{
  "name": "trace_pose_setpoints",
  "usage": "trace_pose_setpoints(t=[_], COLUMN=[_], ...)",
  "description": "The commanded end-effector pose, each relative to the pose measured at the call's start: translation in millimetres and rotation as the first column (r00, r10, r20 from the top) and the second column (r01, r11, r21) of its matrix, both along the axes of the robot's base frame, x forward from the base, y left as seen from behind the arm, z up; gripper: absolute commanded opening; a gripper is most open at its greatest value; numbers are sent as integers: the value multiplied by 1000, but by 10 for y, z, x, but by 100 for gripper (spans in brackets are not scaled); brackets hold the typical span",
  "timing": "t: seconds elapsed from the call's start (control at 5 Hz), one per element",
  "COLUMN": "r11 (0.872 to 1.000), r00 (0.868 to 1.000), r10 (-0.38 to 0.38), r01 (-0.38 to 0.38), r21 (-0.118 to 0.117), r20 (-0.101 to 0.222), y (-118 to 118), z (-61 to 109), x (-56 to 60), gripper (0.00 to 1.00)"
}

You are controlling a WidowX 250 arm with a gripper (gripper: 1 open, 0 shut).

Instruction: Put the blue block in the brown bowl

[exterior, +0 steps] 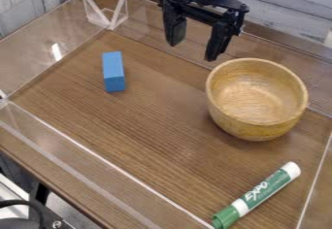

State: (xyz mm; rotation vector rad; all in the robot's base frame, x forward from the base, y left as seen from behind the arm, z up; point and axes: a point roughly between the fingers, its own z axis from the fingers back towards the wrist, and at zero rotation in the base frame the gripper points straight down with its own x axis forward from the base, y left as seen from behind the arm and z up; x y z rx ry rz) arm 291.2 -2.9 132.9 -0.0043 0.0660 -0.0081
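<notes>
The blue block [115, 71] lies flat on the wooden table, left of centre, its long side running toward me. The brown bowl [257, 97] stands at the right, round, light wood, with nothing visible inside. My gripper [195, 39] hangs at the back centre, above the table, its two black fingers spread wide and holding nothing. It is behind and to the right of the block, and behind and left of the bowl.
A green-and-white marker pen [257, 209] lies near the front right corner. Clear plastic walls [52, 49] fence the table on the left, front and back.
</notes>
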Motion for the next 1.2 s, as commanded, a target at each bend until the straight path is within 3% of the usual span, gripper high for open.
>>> trace_pose_setpoints(t=[0.0,0.2,0.6,1.0], r11=[1000,996,973,963], r00=[1000,996,972,963], r10=[20,90,228,267], r01=[-20,-90,-229,-267], r21=[1,1,9,12], r20=[-15,-3,46,38], y=[55,278,908,974], z=[-54,-35,-56,-174], x=[-15,-43,-122,-128], gripper=[100,100,100,100])
